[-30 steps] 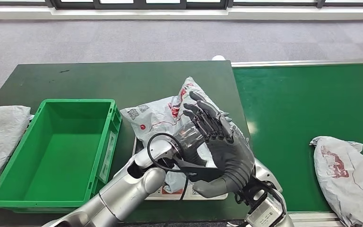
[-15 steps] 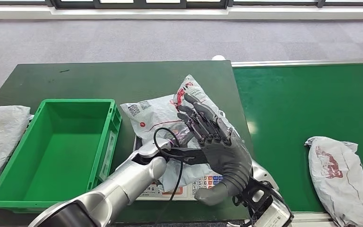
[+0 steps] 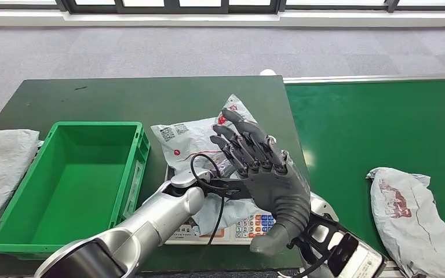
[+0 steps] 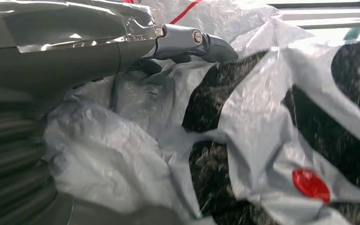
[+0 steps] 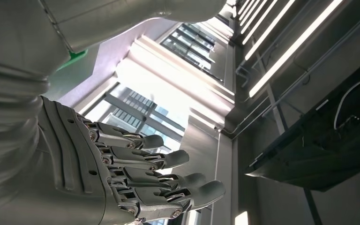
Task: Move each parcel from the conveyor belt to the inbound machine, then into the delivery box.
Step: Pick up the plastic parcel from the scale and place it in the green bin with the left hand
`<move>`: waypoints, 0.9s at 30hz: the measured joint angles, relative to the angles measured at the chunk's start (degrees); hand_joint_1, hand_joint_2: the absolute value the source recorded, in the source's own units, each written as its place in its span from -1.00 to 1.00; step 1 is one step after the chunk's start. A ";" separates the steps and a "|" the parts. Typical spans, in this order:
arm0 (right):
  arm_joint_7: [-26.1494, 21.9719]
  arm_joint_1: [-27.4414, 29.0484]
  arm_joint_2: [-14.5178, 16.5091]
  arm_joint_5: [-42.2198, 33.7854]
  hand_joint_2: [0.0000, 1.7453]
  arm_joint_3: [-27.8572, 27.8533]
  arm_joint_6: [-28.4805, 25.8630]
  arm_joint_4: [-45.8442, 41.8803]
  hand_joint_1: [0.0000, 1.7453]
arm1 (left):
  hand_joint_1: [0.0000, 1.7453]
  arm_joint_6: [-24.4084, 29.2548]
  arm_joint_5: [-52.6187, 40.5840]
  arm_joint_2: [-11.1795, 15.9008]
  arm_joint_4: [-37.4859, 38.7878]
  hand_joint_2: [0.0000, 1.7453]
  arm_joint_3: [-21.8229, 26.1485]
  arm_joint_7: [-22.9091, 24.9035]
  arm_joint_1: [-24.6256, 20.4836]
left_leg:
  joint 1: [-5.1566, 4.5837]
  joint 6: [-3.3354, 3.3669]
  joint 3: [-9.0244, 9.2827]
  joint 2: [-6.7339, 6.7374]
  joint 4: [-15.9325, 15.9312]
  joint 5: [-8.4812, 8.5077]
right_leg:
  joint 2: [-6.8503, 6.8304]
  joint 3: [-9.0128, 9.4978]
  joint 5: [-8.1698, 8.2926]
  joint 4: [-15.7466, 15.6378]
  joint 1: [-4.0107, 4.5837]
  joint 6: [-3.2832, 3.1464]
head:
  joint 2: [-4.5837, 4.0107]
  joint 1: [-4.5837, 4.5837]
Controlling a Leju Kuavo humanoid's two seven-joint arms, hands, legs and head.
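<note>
Your right hand (image 3: 272,188) was raised over the scale (image 3: 249,226), palm up, fingers (image 5: 168,159) spread wide and holding nothing. Your left hand (image 4: 51,61) was buried in the grey parcel (image 3: 194,139) lying on the scale beside the green box (image 3: 69,174); I couldn't tell its grip. A second parcel (image 3: 411,214) lay on the belt (image 3: 376,127).

Right hand (image 3: 272,185), fingers spread and holding nothing, has drifted slightly left and nearer. The grey parcel (image 3: 194,142) on the scale (image 3: 249,226) has stayed about where it was, with more of the keypad bared. Left arm has pushed farther under it. Second parcel (image 3: 411,214) on the belt (image 3: 371,127) has moved left.
</note>
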 joint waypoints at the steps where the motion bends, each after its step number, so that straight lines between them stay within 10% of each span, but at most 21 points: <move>1: 0.03 -0.04 0.11 0.09 1.00 -0.01 -0.01 0.00 -1.00 | 1.00 -0.04 -0.02 -0.03 0.09 1.00 0.00 -0.22 0.01 | 0.00 0.00 0.00 0.00 0.00 0.00 | 0.00 0.00 0.00 0.00 0.00 0.00 | 0.00 0.01; 18: 0.85 -0.79 2.13 3.11 1.00 -1.40 -0.96 -0.04 -1.00 | 1.00 5.42 -0.40 -0.05 0.09 1.00 0.00 -4.58 -0.46 | 0.00 0.04 -0.12 0.01 0.01 0.07 | 0.02 -0.15 0.05 0.00 0.00 -0.02 | 0.00 0.01; 27: 1.87 -0.57 2.51 4.02 1.00 -2.21 -2.09 -1.74 -1.00 | 1.00 19.78 -1.42 0.60 -2.92 1.00 1.66 -3.66 1.16 | 0.00 0.04 -0.29 0.01 0.01 0.07 | 0.02 -0.32 0.05 0.01 0.00 -0.02 | 0.00 0.02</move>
